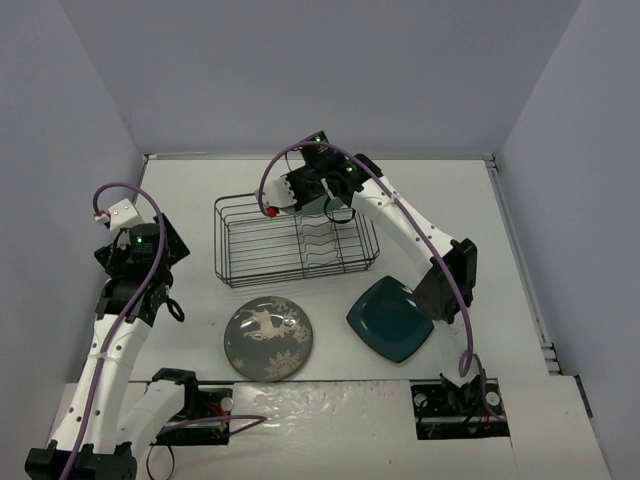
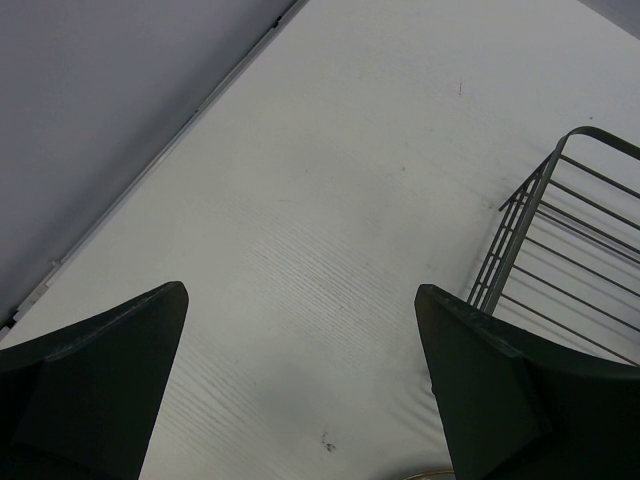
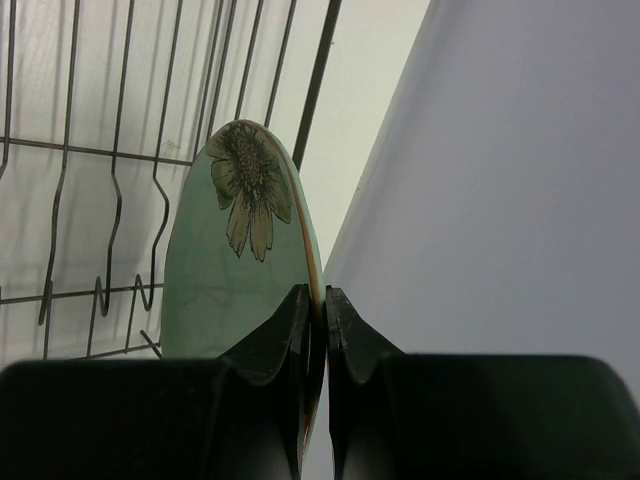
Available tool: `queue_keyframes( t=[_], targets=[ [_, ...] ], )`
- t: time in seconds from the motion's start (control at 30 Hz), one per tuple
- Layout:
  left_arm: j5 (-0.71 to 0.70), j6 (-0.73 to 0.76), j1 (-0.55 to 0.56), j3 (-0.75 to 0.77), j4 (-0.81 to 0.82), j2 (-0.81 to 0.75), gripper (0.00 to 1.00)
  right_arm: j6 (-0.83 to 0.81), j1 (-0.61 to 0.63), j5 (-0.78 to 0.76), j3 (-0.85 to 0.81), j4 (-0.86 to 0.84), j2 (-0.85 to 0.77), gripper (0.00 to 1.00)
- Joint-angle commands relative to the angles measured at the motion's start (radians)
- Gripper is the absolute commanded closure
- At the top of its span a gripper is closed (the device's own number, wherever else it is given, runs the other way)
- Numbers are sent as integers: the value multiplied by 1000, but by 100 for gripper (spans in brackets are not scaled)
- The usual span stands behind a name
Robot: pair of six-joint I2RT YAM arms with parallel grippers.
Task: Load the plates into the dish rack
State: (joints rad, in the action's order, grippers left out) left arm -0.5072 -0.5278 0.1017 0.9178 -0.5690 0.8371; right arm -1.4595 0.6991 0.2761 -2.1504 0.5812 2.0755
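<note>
Right claw [image 3: 317, 300] is pressed tight on the rim of the mint-green plate [image 3: 240, 250], one finger on each face. The plate is pale green with a thin brown edge line and a printed daisy-like flower near its upper rim, cream petals around a brown centre. It stands on edge and upright over the far right part of the dish rack [image 1: 300, 275], above the wavy slot wires. Whether its lower edge touches a wire I cannot tell.

Count:
- **Plates:** three.
- **Rack:** one.
- **Arms:** two.

The dark teal plate [image 1: 390, 318], a rounded square, lies flat between the rack and the table's near edge, toward the right. In the top view the right arm's elbow covers part of its right side. The dark grey plate [image 1: 268, 338], round with white deer figures, lies flat near the middle of the near edge. It is apart from the teal plate and just clear of the rack's near side.

The rack is black wire, rectangular, and set toward the far middle of the table [image 1: 450, 200]. Bare surface runs along its left and right ends and behind it up to the far edge.

Left claw [image 2: 300, 300] is spread wide and holds nothing. It hangs over bare table off the rack's left end, with a rack corner in its wrist view.
</note>
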Motion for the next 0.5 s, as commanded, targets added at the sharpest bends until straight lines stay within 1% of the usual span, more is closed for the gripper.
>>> queue_keyframes(
  t=[0.0,0.47],
  targets=[
    [-30,0,-3,35,29,3,3,-21,-4,1,10,-151,-40,100],
    [-25,0,-3,33,30,0,3,-1,-9,20,67,-181,-33,100]
  ],
)
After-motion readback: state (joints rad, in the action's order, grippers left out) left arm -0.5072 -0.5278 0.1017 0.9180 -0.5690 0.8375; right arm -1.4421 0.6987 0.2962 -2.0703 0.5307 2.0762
